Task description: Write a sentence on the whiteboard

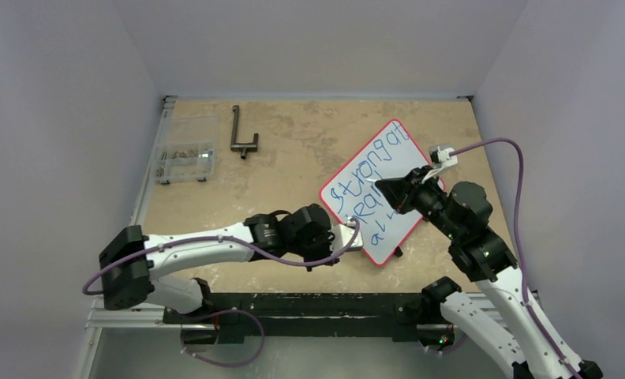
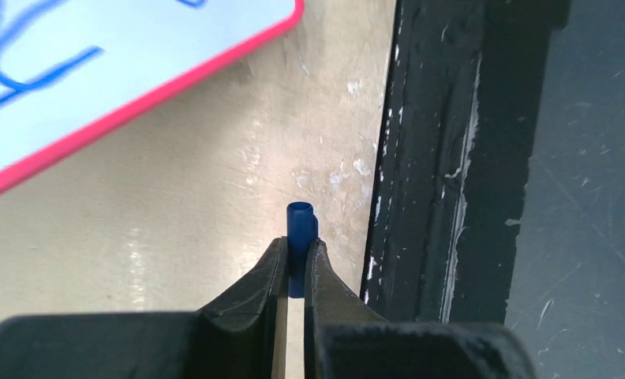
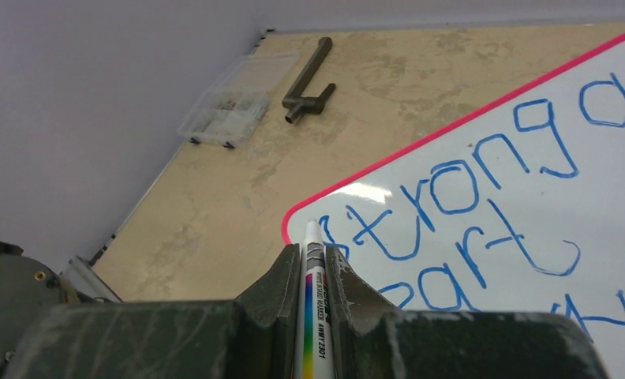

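Right gripper (image 3: 313, 251): jaws pinched tight on a white whiteboard marker with a rainbow stripe down the barrel (image 3: 312, 316); bare white tip pokes out just past the fingertips, at the left end of the writing; tip contact with the board can't be confirmed from the wrist view.

Left gripper (image 2: 296, 246): jaws closed on a small blue cylindrical marker cap (image 2: 301, 225), cap standing up between the fingertips; it hangs over bare table, between the board's near edge and the black metal rail (image 2: 428, 158) at the table front.

Whiteboard, glossy white rectangle with a thin red-pink rounded frame (image 1: 392, 229): lies right of centre on the tan marbled tabletop (image 1: 293, 150), rotated so its long side runs diagonally; in the top view the right gripper sits over its middle and the left gripper just off its near-left corner.

Sentence, blue handwritten marker letters (image 3: 467, 181): slanted lines; top line reads "strong at"; second line shows "eart", its start hidden behind the gripper; a third line is cut off, unreadable.

Far-left of table, well apart from the board: clear plastic compartment box with small parts (image 1: 185, 162); just right of it, a dark metal T-shaped tool (image 1: 242, 134).
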`<state>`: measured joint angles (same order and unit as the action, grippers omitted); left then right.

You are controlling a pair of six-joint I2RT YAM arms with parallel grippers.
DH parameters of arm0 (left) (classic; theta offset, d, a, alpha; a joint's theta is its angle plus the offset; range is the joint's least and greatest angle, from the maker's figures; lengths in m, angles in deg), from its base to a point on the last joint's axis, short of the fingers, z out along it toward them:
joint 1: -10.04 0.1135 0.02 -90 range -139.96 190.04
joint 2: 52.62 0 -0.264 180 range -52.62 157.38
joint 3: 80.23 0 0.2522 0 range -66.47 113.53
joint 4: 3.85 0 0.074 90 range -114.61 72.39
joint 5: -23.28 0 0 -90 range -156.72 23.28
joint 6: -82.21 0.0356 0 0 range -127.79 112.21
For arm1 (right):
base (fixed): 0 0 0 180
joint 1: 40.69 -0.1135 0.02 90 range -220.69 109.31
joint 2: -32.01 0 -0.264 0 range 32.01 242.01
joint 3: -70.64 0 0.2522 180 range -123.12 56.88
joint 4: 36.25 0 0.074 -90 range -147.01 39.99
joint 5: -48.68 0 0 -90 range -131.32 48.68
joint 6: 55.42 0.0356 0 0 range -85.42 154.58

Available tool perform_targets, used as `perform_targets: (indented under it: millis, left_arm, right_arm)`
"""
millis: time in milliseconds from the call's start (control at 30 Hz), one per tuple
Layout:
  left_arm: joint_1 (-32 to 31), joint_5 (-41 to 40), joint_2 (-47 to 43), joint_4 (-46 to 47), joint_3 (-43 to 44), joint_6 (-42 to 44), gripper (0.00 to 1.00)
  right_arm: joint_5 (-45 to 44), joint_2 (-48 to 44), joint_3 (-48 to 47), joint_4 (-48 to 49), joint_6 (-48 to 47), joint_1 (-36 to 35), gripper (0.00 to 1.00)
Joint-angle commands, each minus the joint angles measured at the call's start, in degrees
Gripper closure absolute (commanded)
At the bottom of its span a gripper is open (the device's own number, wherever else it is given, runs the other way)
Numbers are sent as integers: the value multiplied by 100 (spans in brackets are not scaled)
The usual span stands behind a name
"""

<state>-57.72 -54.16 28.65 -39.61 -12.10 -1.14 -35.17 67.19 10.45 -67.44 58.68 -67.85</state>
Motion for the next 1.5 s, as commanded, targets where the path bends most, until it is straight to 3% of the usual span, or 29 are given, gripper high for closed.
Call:
perform_targets:
  millis: [0,300,467,667,833,1067,1467]
  left_arm:
    - [266,143,-1007,265,-262,26,100]
    - [896,474,-2706,114,-281,162,100]
    - [1155,553,-3247,-332,237,443,100]
    - [1540,745,-3245,-760,897,768,100]
    - [2162,1870,-2797,-682,1257,739,100]
    - [2529,2846,-2308,-363,1342,763,100]
    - [2707,3171,-2248,-375,1173,814,100]
  right_arm:
    - [952,-87,-309,513,66,9,100]
    - [1805,-72,-400,821,146,13,100]
    - [2466,-39,-393,1185,254,12,100]
    - [3167,15,-346,1690,390,16,100]
    - [3394,97,-271,1994,496,9,100]
    - [3756,440,-209,2374,704,9,100]
    - [3984,1053,-79,2751,816,-86,100]
